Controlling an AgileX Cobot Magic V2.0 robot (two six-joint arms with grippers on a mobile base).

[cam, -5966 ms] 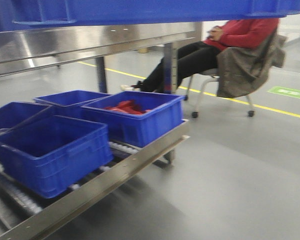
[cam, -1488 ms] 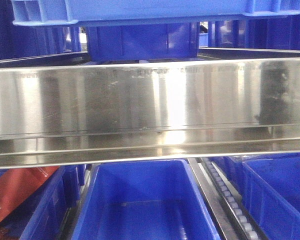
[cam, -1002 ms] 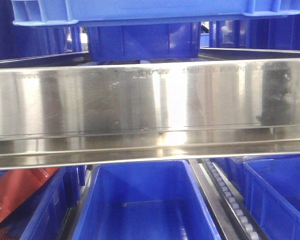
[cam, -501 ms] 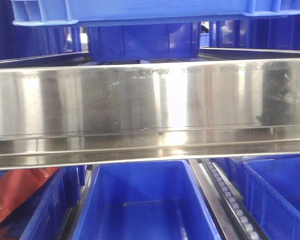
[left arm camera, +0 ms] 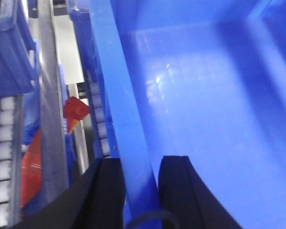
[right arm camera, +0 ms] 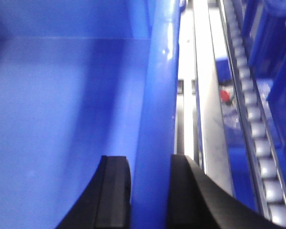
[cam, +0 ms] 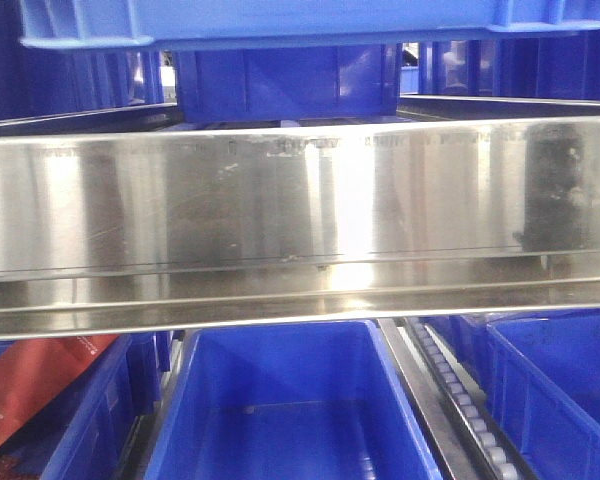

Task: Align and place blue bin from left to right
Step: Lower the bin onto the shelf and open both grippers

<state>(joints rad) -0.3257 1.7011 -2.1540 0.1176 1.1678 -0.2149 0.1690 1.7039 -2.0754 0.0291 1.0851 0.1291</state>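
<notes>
Compared with half a second back, almost nothing has moved: the blue bin point(cam: 310, 20) hanging along the top edge of the front view has shifted a touch left and its rim sits a hair lower, and the steel rail point(cam: 300, 215) and everything under it look the same.

The blue bin is held up above that rail, clear of the shelf. The left pincer point(left arm camera: 138, 191) has its two black fingers point(left arm camera: 105, 195) on either side of the bin's left wall, clamped on it, and the right pincer point(right arm camera: 150, 191) is closed the same way over the bin's right wall. Both wrist views look straight into the bin and its floor is bare (just glare on the plastic).

Below the rail, the middle bin point(cam: 290, 410) on the lower shelf shows only a bare floor. The bin at the left edge point(cam: 90, 420) has a red-orange package point(cam: 30, 385) lying tilted in it. The right-hand bin point(cam: 560, 390) is cut off, so I can't tell its contents. A roller track point(cam: 455, 400) runs between the middle and right ones.
</notes>
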